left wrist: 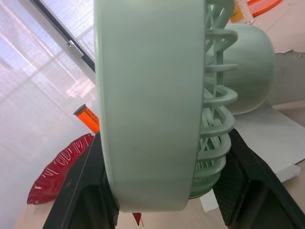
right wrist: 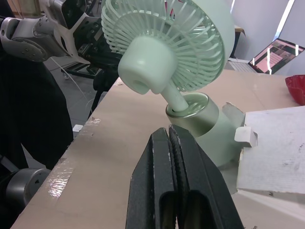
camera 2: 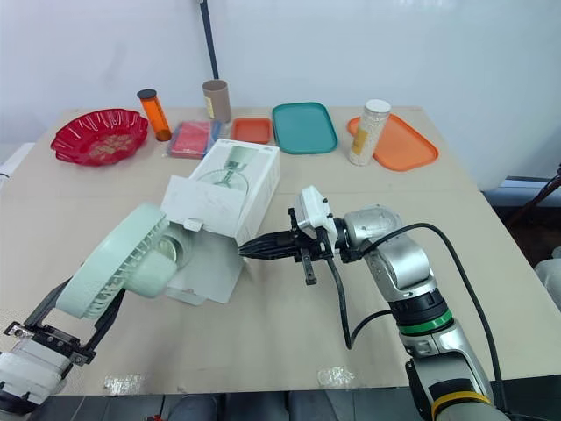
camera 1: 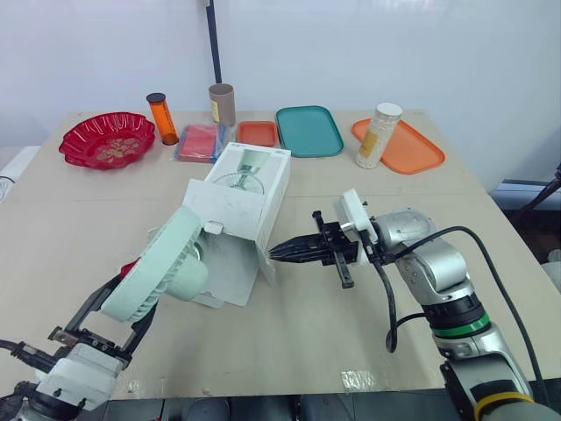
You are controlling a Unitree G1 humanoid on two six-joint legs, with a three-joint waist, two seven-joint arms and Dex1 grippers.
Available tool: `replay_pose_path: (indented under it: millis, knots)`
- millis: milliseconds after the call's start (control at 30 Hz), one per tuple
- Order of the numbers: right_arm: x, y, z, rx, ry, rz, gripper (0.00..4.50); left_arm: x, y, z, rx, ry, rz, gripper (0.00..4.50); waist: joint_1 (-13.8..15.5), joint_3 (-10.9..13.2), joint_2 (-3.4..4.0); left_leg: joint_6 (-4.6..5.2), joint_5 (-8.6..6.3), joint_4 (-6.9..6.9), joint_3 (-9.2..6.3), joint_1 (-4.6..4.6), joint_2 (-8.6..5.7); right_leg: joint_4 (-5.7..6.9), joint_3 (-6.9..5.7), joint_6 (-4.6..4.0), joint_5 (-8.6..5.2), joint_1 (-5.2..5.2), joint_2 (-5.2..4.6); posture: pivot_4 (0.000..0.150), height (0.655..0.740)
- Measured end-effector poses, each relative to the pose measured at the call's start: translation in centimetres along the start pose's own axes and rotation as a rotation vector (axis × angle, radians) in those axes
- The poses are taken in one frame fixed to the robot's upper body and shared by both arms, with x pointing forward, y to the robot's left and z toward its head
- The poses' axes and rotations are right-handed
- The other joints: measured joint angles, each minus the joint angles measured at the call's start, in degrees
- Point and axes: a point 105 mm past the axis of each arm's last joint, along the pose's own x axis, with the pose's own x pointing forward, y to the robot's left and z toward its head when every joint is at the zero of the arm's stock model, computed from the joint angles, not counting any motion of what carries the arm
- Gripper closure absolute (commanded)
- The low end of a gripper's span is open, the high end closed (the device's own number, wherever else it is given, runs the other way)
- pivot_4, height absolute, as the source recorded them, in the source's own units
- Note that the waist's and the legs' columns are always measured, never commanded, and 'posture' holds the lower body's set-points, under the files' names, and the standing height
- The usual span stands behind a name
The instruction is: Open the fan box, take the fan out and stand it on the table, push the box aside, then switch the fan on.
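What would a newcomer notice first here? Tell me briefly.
The pale green fan stands out, tilted at the near left of the table, clamped by its rim in the jaws of the left gripper. Beyond it lies the opened white box, with the right gripper, jaws shut, pointing at its open end.

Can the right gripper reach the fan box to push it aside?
Probably yes: the shut right gripper points at the fan box, nothing between. The fan in the left gripper hangs close by.
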Motion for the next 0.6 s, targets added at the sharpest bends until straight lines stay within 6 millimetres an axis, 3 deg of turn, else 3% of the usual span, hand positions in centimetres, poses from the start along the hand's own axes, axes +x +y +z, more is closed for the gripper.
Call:
replay_pose_path:
  millis: [367, 600]
  knots:
    - [0.2, 0.2, 0.1, 0.010, -0.018, 0.017, 4.50, -0.6, 1.3, -0.1, -0.095, 0.068, 0.058, 2.50, 0.00, 0.00, 0.00, 0.01, -0.01, 0.00, 0.00, -0.01, 0.01, -0.01, 0.02, 0.02, -0.05, 0.00, 0.03, 0.150, 0.7400]
    - [0.5, 0.3, 0.3, 0.017, -0.042, 0.035, 4.50, -0.8, 4.4, -1.4, -0.100, 0.147, 0.196, 2.50, 0.01, 0.00, -0.01, 0.01, -0.01, 0.01, 0.00, -0.01, 0.06, -0.03, 0.02, 0.02, -0.05, 0.00, 0.08, 0.150, 0.7400]
